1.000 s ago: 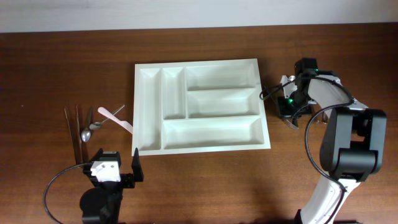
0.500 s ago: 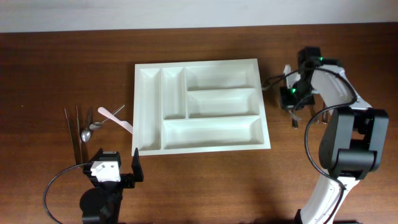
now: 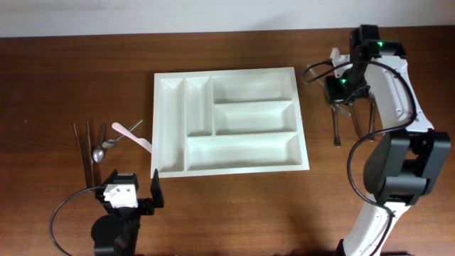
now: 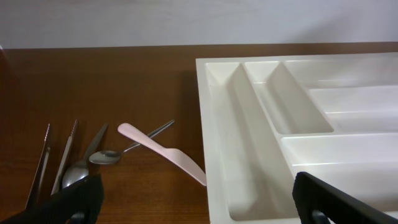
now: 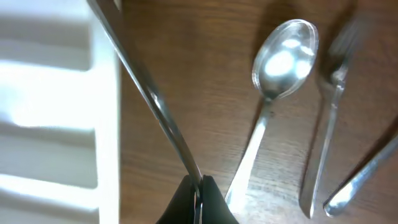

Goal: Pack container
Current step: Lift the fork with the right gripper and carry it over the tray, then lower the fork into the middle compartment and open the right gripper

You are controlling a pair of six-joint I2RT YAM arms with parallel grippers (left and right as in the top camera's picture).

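Overhead: large white rectangular plastic cutlery tray (image 3: 242, 151) mid-table, long axis left-right, narrow compartments leftward.
Left wrist: left gripper (image 4: 199, 205) wide open, empty; tray to its right.
Right wrist: right gripper (image 5: 196, 198) pinched on thin steel utensil handle (image 5: 149, 99) beside tray.

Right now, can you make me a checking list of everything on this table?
Surface: brown wooden table, no spills seen.
Job's things: white cutlery tray, all five compartments empty; chopsticks, two spoons, pink knife left of it; big spoon, fork right of it.
Clutter: nothing seen.
Grippers: left gripper open, holding nothing; right gripper shut on a metal utensil.
Cables: black cable loops by left arm; second cable along right arm.
Surroundings: pale wall behind table.
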